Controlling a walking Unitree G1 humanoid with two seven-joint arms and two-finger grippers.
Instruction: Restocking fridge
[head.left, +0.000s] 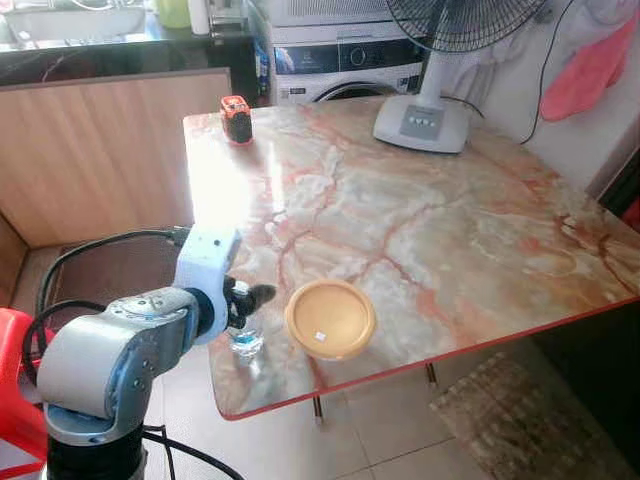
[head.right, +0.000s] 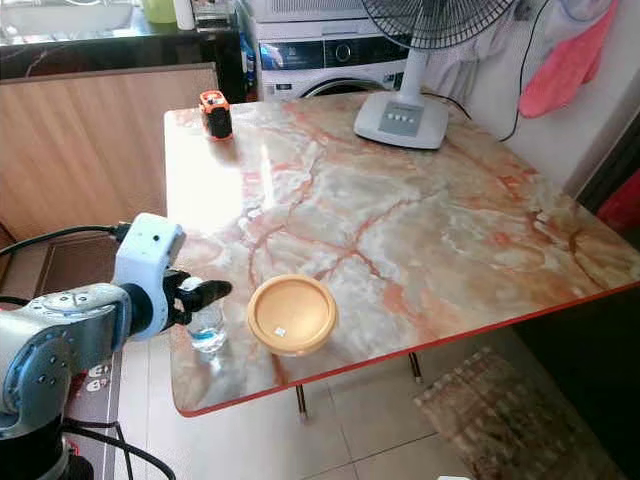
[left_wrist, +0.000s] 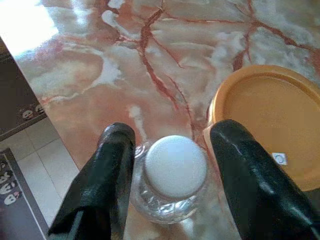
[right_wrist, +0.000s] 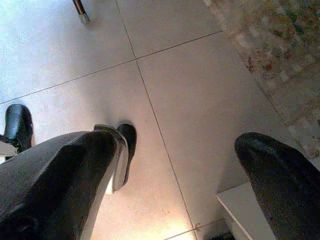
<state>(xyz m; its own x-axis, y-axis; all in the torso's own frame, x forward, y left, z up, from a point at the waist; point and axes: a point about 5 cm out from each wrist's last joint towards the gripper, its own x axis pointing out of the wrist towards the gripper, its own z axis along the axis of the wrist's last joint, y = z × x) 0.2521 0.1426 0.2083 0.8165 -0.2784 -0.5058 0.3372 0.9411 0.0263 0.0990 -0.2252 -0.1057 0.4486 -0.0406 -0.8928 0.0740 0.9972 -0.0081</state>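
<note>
The left gripper (left_wrist: 172, 165) has its two black fingers spread on either side of a small clear water bottle (left_wrist: 175, 172) with a white cap; one finger lies against the bottle's side, while the other stands a little off it, so the jaws bracket the bottle without being clamped tight. The bottle stands upright at the near left corner of the marble table (head.left: 430, 230), close to the red-trimmed edge, and the silver left arm reaches in to it from the left. Just right of the bottle, almost touching it, lies a round orange lid (head.left: 330, 318) with a small white sticker on it, flat on the tabletop. At the table's far left corner sits a small orange and black object (head.left: 236, 118), and at the far right side stands the grey base of a pedestal fan (head.left: 423, 122). Beyond the table is a washing machine (head.left: 345, 70), and a pink cloth (head.left: 590, 70) hangs on the wall at the far right. The right gripper (right_wrist: 180, 185) hangs over the tiled floor (right_wrist: 190, 90) with its fingers wide apart, holding nothing, a patterned rug (right_wrist: 265, 45) nearby.
</note>
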